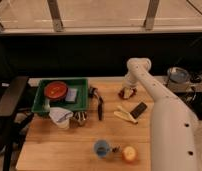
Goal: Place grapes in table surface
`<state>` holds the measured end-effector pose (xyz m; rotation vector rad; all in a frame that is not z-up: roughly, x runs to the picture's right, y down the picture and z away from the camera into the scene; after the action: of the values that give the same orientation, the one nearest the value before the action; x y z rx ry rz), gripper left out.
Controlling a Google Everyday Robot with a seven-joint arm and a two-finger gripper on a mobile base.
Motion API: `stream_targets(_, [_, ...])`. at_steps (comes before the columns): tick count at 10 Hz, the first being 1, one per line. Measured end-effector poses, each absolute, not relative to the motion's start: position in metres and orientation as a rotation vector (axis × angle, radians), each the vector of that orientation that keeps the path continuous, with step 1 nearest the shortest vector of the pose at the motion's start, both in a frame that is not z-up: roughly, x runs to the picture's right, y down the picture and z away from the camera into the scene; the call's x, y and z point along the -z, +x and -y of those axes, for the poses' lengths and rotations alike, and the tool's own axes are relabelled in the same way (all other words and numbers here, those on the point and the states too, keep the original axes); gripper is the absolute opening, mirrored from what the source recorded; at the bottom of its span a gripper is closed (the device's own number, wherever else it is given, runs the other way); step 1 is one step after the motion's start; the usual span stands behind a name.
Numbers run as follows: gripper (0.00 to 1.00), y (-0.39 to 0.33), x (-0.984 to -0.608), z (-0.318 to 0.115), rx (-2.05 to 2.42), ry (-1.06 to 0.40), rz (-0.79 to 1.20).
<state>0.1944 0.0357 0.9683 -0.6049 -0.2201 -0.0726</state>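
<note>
The grapes (127, 94), a small dark red bunch, are at the back middle of the light wooden table surface (69, 150), low against the wood. I cannot tell whether they rest on it. My gripper (126, 90) points down right over them, at the end of the white arm (166, 120) that reaches in from the lower right. The gripper's tip hides part of the bunch.
A black phone (139, 110) and a banana (124, 116) lie just in front of the grapes. A green tray (44, 102) with a red bowl (56, 90) is at the left. There is a black tool (99, 104), a white cup (61, 117), a blue cup (101, 148) and an apple (129, 153).
</note>
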Motion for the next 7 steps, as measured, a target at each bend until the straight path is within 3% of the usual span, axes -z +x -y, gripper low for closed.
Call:
stream_targets(3, [0.0,0.202,-0.943,-0.019,0.055,-0.547,0.236])
stream_targets(7, [0.0,0.205,-0.864,0.026,0.039,-0.414,0.272])
